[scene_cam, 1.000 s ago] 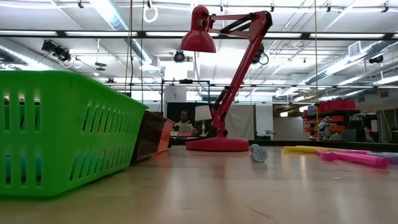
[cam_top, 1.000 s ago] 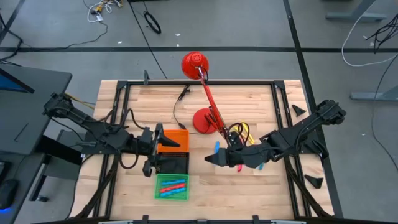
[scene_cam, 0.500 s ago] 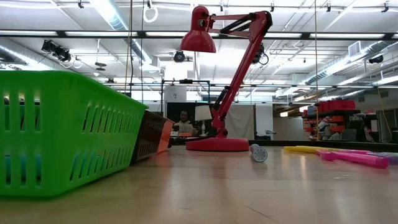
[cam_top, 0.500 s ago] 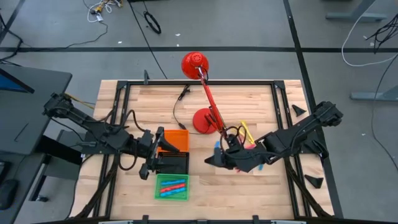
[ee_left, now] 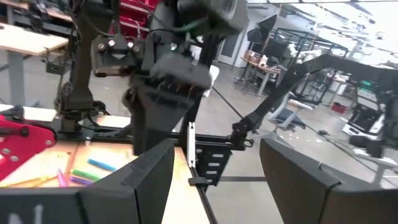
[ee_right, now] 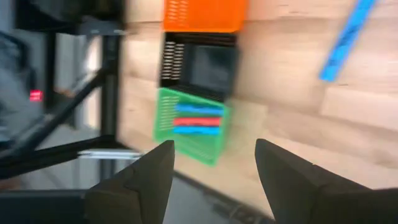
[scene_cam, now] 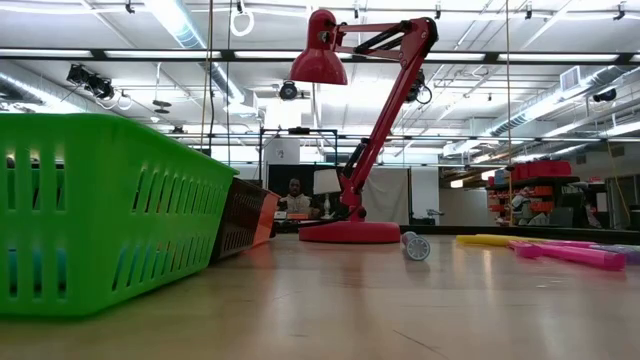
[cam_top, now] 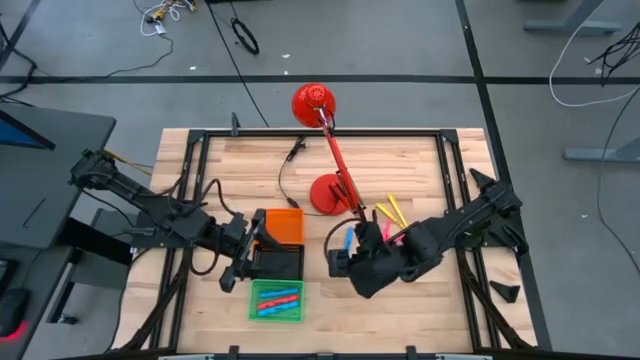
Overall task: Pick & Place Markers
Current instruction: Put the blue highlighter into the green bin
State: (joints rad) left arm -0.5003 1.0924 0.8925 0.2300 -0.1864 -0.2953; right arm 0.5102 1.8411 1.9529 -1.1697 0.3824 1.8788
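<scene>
Thin short markers (cam_top: 393,211), yellow/pink/blue, loose nr red lamp (cam_top: 322,140) base

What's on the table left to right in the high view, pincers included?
Left pincer (open, empty) → three trays stacked along one column: orange tray, black tray, green tray holding markers → right pincer (open, empty) → blue marker → yellow markers.

Beside one red desk lamp (cam_top: 318,120) sit three slotted plastic trays, orange (cam_top: 281,225), black (cam_top: 280,262) and green (cam_top: 276,300), the green one holding three markers (ee_right: 197,119).
</scene>
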